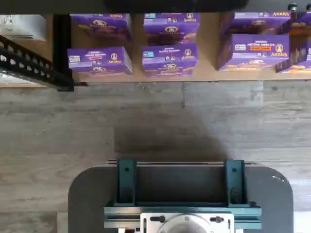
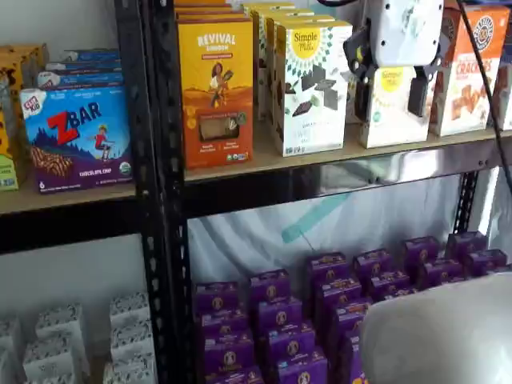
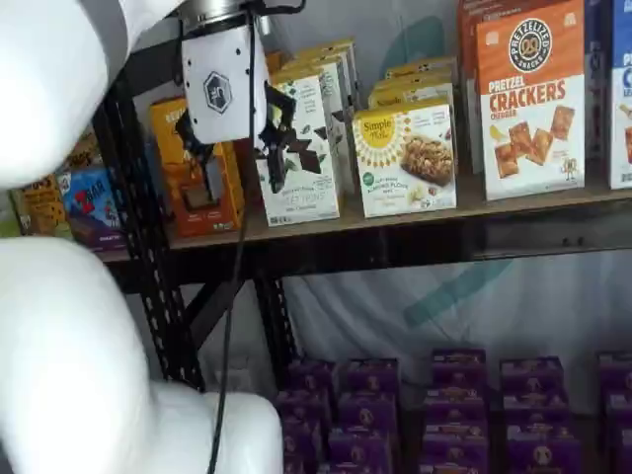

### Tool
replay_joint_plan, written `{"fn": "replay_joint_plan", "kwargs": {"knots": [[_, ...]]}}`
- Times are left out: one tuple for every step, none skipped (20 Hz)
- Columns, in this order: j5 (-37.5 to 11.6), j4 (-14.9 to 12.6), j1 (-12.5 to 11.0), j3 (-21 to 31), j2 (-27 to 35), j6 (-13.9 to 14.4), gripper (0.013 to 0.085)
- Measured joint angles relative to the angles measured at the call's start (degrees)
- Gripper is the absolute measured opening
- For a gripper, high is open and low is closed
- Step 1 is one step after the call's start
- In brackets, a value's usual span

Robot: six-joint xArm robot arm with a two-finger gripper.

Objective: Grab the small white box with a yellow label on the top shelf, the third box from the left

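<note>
The small white box [image 2: 390, 120] [image 3: 405, 158], with its round yellow label, stands on the top shelf [image 2: 320, 160] [image 3: 415, 219] between a taller white carton [image 2: 312, 88] [image 3: 301, 158] and an orange crackers box [image 2: 472, 72] [image 3: 528, 99]. My gripper [image 2: 390, 96] [image 3: 237, 158] hangs in front of the shelf at box height, open, with a plain gap between its black fingers and nothing held. In a shelf view the small box shows through that gap; from the other side the gripper is left of it and short of the boxes. The wrist view shows neither.
An orange Revival box [image 2: 216, 88] stands at the shelf's left end by the black upright [image 2: 156, 160]. Several purple boxes [image 2: 320, 320] [image 1: 170, 58] fill the low shelf. A blue ZBar box [image 2: 76, 136] sits in the neighbouring bay. My white arm [image 3: 59, 346] fills the left foreground.
</note>
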Motion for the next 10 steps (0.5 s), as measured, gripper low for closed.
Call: {"fn": "replay_joint_plan", "kwargs": {"knots": [[0.83, 1.0, -0.91, -0.39, 0.46, -0.4, 0.085], [2.17, 2.76, -2.52, -1.04, 1.23, -1.08, 0.085], [2.59, 3.29, -2.94, -1.19, 1.43, -1.32, 0.085], [2.76, 3.37, -2.99, -1.26, 1.47, -1.39, 0.085], [2.9, 3.36, -2.99, -1.32, 1.53, -1.41, 0.085], [3.0, 3.22, -2.91, -1.34, 1.57, -1.4, 0.085], [2.96, 3.01, -2.75, -1.32, 1.55, -1.35, 0.085], [2.68, 2.42, -2.24, -1.19, 1.4, -1.15, 0.085], [2.17, 1.8, -1.71, -0.98, 1.15, -0.91, 0.085], [1.1, 0.97, -0.98, -0.55, 0.63, -0.62, 0.085]]}}
